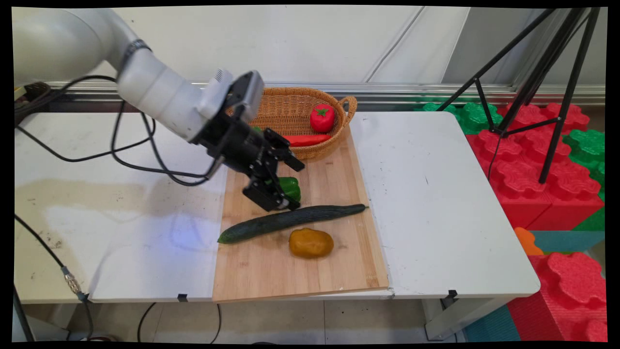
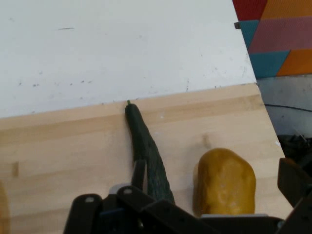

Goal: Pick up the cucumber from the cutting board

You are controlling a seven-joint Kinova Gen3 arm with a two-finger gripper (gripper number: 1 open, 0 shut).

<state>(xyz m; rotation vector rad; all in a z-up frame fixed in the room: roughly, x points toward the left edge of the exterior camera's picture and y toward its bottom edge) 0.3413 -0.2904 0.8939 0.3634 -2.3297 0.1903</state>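
Observation:
My black gripper (image 1: 293, 187) hangs open well above the wooden cutting board (image 1: 339, 271), its fingers spread wide. A green pepper (image 1: 291, 188) lies on the board, partly hidden by the fingers; I cannot tell whether they touch it. Just in front lies a long dark cucumber (image 1: 290, 220), with a yellow-brown potato (image 1: 311, 243) beside it. In the hand view the gripper (image 2: 215, 173) looks past the cucumber (image 2: 146, 151) and the potato (image 2: 225, 181), and the pepper does not show.
A wicker basket (image 1: 290, 104) at the board's far end holds a red tomato (image 1: 322, 118) and a long red vegetable (image 1: 307, 140). Black cables (image 1: 145, 165) trail over the table's left half. A tripod (image 1: 542, 82) and foam blocks (image 1: 533, 165) stand off to the right.

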